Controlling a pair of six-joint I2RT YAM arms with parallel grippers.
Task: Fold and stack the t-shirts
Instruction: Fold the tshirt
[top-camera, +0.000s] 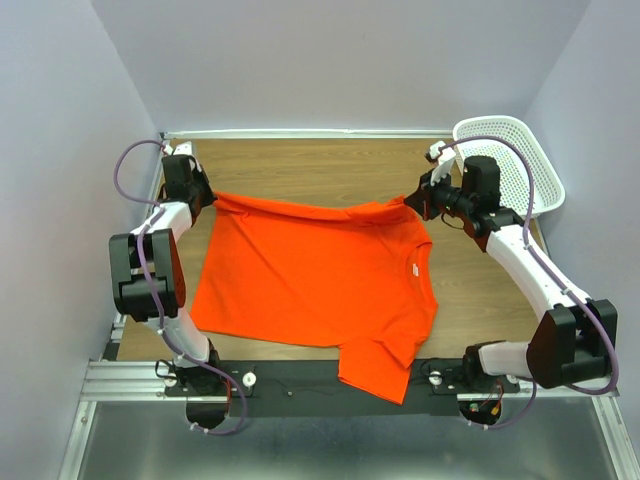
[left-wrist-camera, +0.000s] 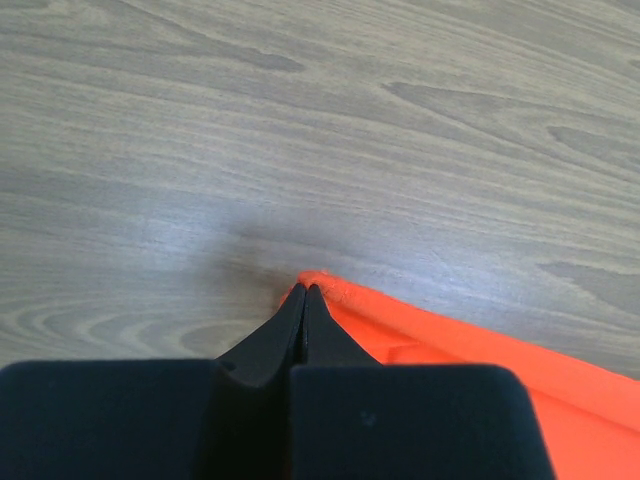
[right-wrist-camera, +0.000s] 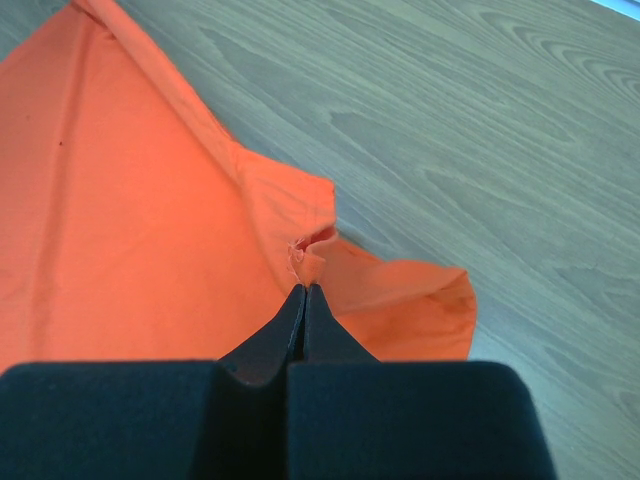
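Left hand (left-wrist-camera: 304, 290), right hand (right-wrist-camera: 304, 290) pinch t-shirt (top-camera: 320, 270) on wooden table (top-camera: 330, 165), pale walls (top-camera: 330, 60).

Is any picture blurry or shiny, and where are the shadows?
Top view: sharp, evenly lit, the t-shirt bright orange. Left wrist view: a faint shadow and pale shine on the table just past the left gripper. Right wrist view: the right gripper looks soft up close; the cloth is clear.

I worked in a robotics lab cell: plain pale walls (top-camera: 340, 60) enclosed my wood-grain surface (top-camera: 320, 165), and my arms (top-camera: 150, 265) were bolted to an aluminium rail (top-camera: 110, 380).
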